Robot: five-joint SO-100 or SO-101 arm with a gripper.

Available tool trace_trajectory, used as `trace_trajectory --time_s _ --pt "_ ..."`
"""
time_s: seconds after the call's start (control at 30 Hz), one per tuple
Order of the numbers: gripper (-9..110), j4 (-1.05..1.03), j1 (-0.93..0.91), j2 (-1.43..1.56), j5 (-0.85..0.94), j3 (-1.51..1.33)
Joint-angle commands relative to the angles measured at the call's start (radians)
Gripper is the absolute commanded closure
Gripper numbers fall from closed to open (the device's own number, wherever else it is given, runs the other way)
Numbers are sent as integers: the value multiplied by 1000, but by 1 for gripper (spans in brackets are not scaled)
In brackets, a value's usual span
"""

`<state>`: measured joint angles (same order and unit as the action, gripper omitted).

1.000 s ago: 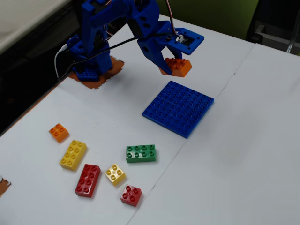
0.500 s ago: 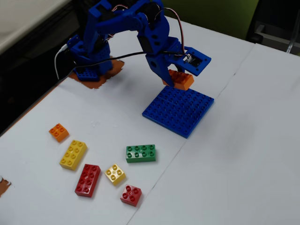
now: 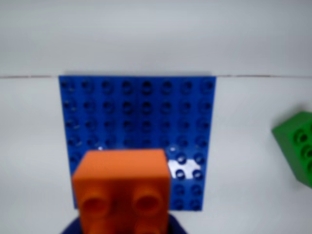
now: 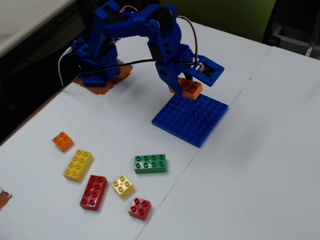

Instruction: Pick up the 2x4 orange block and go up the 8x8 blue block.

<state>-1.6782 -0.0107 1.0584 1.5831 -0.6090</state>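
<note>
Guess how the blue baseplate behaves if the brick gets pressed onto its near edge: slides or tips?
The 8x8 blue block lies flat and wide, so tipping seems unlikely. It sits loose on the smooth white table, so it may slide.

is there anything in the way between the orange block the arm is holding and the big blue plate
Nothing visible. The hand holds the 2x4 orange block just above the near edge of the 8x8 blue block, whose studs are bare. The green brick lies well aside.

In the fixed view's upper middle, the blue arm (image 4: 145,30) arches forward, its gripper (image 4: 184,86) pointing down, jaws clamped.
</note>
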Motion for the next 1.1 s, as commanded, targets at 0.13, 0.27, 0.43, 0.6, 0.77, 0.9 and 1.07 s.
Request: trace_trajectory --time_s 0.13,0.27,0.43,0.6,0.77,0.9,1.07 --pt "96 -3 -12 44 -20 -26" --pt "96 3 -12 61 -23 -52" --pt "96 23 -15 61 -17 -63" --pt "96 72 -15 64 -21 -75" --pt "96 80 -18 80 -20 -97" --pt "96 74 -21 92 -20 -98" --pt "96 71 -26 98 -23 -100"
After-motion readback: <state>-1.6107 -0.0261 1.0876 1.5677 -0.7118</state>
